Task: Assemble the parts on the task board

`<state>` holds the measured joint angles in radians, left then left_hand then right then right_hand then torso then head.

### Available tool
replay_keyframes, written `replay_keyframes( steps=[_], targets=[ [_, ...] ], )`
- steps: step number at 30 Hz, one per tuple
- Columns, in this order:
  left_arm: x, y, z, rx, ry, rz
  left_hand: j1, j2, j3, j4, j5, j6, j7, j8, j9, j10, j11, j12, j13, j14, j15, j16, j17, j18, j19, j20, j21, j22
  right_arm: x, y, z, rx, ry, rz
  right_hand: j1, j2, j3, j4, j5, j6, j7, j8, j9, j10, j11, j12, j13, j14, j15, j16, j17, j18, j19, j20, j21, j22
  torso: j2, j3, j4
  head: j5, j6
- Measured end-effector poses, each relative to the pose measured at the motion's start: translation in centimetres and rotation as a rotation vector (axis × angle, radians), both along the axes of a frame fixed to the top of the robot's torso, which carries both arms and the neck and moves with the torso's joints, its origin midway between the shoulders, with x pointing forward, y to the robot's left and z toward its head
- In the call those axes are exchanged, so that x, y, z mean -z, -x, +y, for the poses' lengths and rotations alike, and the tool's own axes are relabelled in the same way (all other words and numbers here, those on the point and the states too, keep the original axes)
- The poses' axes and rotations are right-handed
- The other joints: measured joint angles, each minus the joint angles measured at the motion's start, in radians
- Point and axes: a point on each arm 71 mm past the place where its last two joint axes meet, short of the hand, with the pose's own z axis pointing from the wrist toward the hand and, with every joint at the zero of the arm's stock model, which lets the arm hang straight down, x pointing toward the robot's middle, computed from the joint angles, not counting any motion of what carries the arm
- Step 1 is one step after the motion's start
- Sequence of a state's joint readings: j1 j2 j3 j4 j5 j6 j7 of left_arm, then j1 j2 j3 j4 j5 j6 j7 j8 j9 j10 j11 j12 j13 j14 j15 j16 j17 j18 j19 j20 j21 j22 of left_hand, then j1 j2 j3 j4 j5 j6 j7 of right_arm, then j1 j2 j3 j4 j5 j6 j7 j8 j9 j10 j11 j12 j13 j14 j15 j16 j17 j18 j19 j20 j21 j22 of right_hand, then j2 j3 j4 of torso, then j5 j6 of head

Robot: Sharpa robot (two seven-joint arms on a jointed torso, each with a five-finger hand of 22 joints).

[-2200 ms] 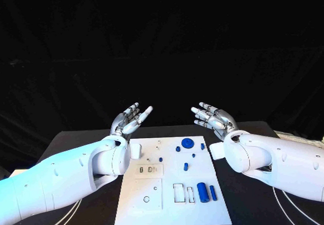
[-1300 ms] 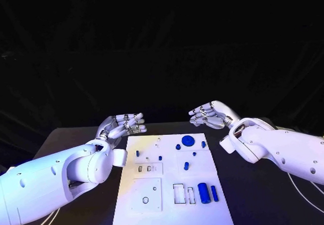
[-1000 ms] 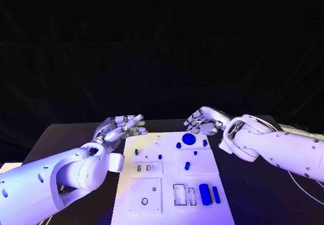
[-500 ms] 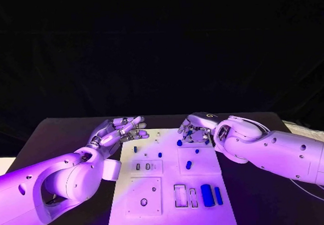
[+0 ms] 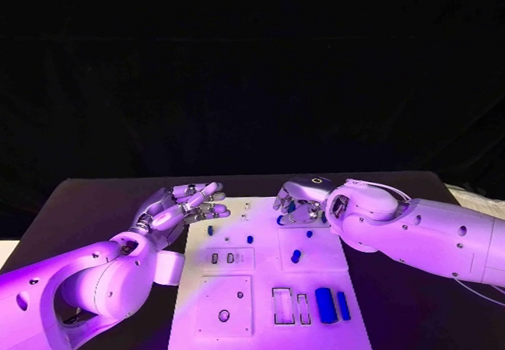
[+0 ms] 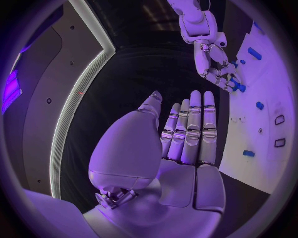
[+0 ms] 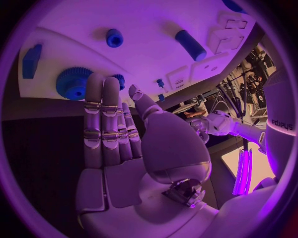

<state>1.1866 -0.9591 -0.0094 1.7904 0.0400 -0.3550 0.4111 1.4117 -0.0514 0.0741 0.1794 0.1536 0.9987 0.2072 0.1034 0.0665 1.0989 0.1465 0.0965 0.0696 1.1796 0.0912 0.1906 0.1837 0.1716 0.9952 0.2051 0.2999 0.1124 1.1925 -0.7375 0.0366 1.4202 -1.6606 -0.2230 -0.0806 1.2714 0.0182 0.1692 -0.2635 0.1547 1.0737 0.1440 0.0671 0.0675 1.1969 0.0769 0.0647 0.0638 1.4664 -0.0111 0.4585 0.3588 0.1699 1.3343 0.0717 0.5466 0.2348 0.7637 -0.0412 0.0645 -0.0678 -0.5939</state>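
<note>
A: Compared with two seconds ago, the right hand (image 5: 301, 202) is found lowered from above the table's far edge onto the far end of the task board (image 5: 252, 299), and the left hand (image 5: 182, 206) is seen nearer the board's left edge. The raised, spread pose of the earlier picture is no longer held.

B: What is seen nearest on the board?

A: At the near end, a fat blue cylinder (image 5: 324, 305) and a thin blue bar (image 5: 342, 305) are laid side by side, just beside two narrow rectangular slots (image 5: 283, 306). To their left a square panel with a small oval hole (image 5: 223, 316) is seen.

B: And farther along?

A: A blue peg (image 5: 296, 256) is laid near the middle, and smaller blue pieces (image 5: 250, 240) are dotted beyond it. At the far end a blue gear (image 7: 74, 83) is set, best seen in the right wrist view.

B: How are the fingers held?

A: The right hand's fingers are extended side by side, fingertips (image 7: 94, 82) just beside the gear; whether it is touched cannot be told. Nothing is grasped. The left hand's fingers (image 6: 192, 124) are held straight and released, with nothing in them, their tips above the left part of the board.
</note>
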Motion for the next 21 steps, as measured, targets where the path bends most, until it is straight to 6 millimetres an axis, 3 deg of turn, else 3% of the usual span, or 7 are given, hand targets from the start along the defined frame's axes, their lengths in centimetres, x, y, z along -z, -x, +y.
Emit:
replay_keyframes(
  steps=[15,21],
  targets=[
    [-0.22,-0.01,0.33,-0.004,-0.002,-0.001,0.0,0.0,0.0,0.0,0.0,0.0,0.0,0.0,0.0,-0.004,0.004,0.0,0.0,-0.004,0.004,-0.005,0.001,0.0,0.0,0.0,0.0,-0.001,0.16,-0.21,0.02,0.012,0.068,-0.002,-0.017,-0.017,0.052,0.011,0.006,0.007,-0.006,0.0,0.0,-0.011,-0.003,0.0,0.0,0.0,0.0,0.292,0.235,0.0,0.0,0.0,0.187,0.132,0.012,-0.0021,0.0094,-0.004,0.0],
    [-0.26,-0.04,0.46,-0.006,-0.004,-0.001,0.0,0.0,0.0,0.0,0.0,0.0,0.0,-0.006,0.0,-0.004,0.004,-0.004,0.0,-0.004,0.004,-0.005,0.002,0.0,0.0,0.0,-0.004,-0.002,0.28,-0.17,-0.02,0.017,0.092,-0.006,-0.017,-0.017,0.069,0.014,0.006,0.014,-0.007,0.0,0.0,-0.011,-0.003,0.0,0.0,0.0,0.0,0.352,0.291,0.0,-0.008,0.0,0.247,0.193,0.015,-0.0027,0.0108,-0.005,0.002]
  ],
)
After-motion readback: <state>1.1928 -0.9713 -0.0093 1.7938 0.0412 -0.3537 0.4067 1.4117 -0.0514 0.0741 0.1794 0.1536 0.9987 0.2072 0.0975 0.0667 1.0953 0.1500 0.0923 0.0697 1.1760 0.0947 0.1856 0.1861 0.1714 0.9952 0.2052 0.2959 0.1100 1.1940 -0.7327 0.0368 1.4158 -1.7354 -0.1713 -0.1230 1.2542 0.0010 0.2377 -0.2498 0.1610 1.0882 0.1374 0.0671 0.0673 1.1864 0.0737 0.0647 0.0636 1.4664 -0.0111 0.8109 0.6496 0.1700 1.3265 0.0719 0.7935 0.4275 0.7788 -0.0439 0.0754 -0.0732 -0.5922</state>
